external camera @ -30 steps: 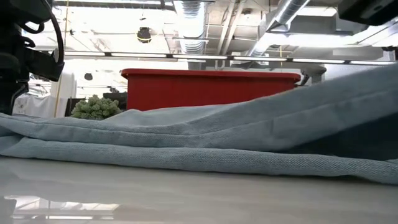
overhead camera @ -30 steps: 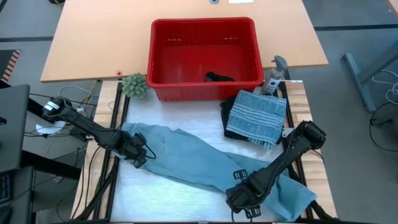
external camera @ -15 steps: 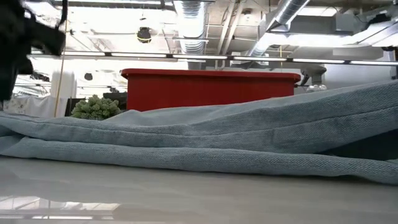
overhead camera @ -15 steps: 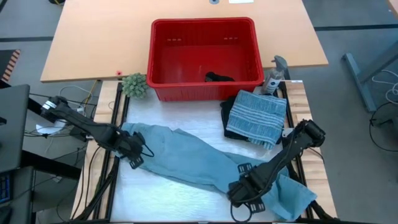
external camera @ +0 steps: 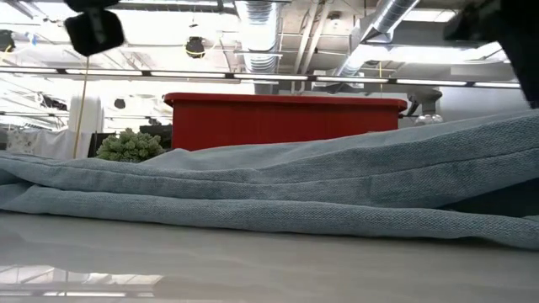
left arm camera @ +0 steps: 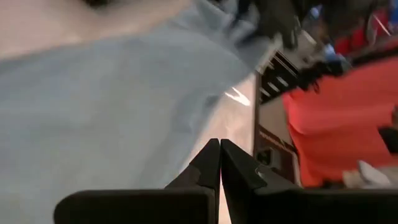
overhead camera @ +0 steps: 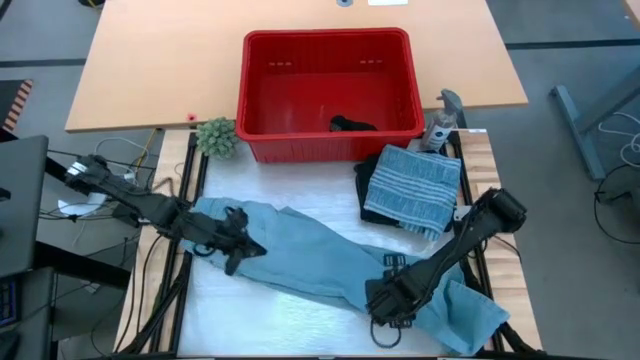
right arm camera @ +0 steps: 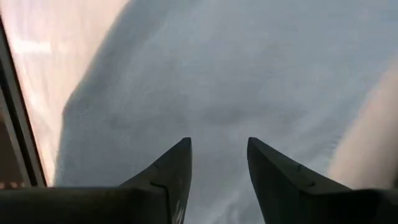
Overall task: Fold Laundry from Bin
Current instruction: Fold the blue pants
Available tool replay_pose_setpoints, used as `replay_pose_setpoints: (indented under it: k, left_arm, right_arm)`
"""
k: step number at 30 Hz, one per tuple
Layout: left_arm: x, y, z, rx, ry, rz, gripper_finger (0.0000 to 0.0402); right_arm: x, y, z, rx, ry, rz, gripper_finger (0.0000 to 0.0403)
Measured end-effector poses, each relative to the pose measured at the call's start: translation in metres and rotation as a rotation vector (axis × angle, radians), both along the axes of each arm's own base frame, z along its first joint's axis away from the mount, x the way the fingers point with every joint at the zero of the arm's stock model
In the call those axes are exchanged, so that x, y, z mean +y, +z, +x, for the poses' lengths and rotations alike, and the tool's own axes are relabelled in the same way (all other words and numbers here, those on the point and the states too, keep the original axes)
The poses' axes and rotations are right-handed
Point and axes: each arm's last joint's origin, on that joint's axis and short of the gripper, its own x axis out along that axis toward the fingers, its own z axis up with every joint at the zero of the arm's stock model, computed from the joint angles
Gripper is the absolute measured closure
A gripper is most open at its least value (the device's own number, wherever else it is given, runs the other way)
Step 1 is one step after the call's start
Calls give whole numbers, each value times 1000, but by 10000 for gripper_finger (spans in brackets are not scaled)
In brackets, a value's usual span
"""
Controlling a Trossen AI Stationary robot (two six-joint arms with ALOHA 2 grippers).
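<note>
A light blue denim garment [overhead camera: 330, 260] lies spread slantwise on the white table top, from the left to the near right; it fills the low view [external camera: 269, 185]. My left gripper [overhead camera: 238, 246] is shut and empty above its left end [left arm camera: 93, 99]. My right gripper [overhead camera: 385, 305] is open above its near right part [right arm camera: 217, 74]. A folded blue-grey striped cloth [overhead camera: 412, 185] lies on a dark garment at the right. The red bin [overhead camera: 330, 80] stands at the far side with one black piece [overhead camera: 352, 125] on its floor.
A small green plant [overhead camera: 215, 135] stands left of the bin, and a grey bottle [overhead camera: 440, 125] right of it. Black frame rails run along both table sides [overhead camera: 185, 200]. Bare white table top lies near the front left [overhead camera: 260, 320].
My left gripper has risen and gone toward the table's right, over the denim's left end, turning as it went. My right gripper has shifted slightly toward the far edge. In the low view the denim's raised right part has sunk lower.
</note>
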Motion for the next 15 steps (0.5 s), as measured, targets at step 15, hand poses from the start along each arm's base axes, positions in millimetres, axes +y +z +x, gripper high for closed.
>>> replay_pose_setpoints:
  k: [15]
  left_arm:
    - [-37,-84,80,171,-360,-66,401]
  right_arm:
    - [-84,103,-70,-208,-334,93,226]
